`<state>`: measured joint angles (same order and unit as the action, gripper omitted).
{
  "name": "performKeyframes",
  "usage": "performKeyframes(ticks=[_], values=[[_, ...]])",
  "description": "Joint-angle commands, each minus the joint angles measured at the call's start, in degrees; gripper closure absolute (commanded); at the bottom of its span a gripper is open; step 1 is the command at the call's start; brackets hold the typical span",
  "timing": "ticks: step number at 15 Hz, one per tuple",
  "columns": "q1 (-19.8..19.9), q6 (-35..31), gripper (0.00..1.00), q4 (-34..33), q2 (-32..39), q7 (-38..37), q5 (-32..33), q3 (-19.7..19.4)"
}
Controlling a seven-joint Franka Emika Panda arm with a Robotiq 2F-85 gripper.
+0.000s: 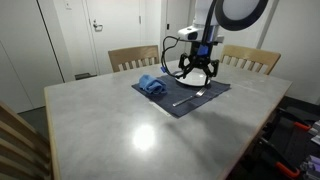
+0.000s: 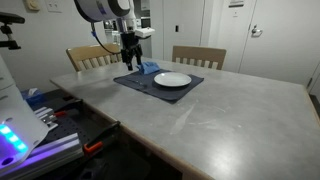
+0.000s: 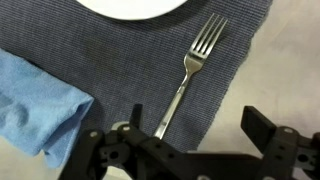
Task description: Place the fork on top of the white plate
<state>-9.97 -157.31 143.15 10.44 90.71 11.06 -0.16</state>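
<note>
A silver fork [image 3: 190, 68] lies on a dark blue placemat [image 3: 110, 60], tines toward the white plate [image 3: 132, 7], whose edge shows at the top of the wrist view. The fork is beside the plate, not on it. My gripper [image 3: 198, 128] is open and empty, hovering above the fork's handle end; the handle runs close to one finger. In an exterior view the gripper [image 1: 198, 72] hangs over the placemat with the fork [image 1: 188, 99] just in front. In an exterior view the plate [image 2: 172, 80] sits mid-placemat, with the gripper [image 2: 130, 55] at the mat's far corner.
A crumpled blue cloth [image 3: 35, 105] lies on the placemat beside the fork, seen in both exterior views [image 1: 152, 86] [image 2: 150, 68]. The grey table [image 1: 120, 125] has wooden chairs [image 1: 132, 58] behind it. The placemat's edge [image 3: 250, 50] runs near the fork.
</note>
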Motion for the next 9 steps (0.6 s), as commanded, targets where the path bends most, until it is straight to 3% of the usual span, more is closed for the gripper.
performKeyframes(ticks=[1, 9], values=[[3.09, 1.22, 0.0, -2.56, 3.54, -2.04, 1.55, 2.63], [2.55, 0.65, 0.0, -2.82, 6.3, -17.09, 7.29, 2.23]])
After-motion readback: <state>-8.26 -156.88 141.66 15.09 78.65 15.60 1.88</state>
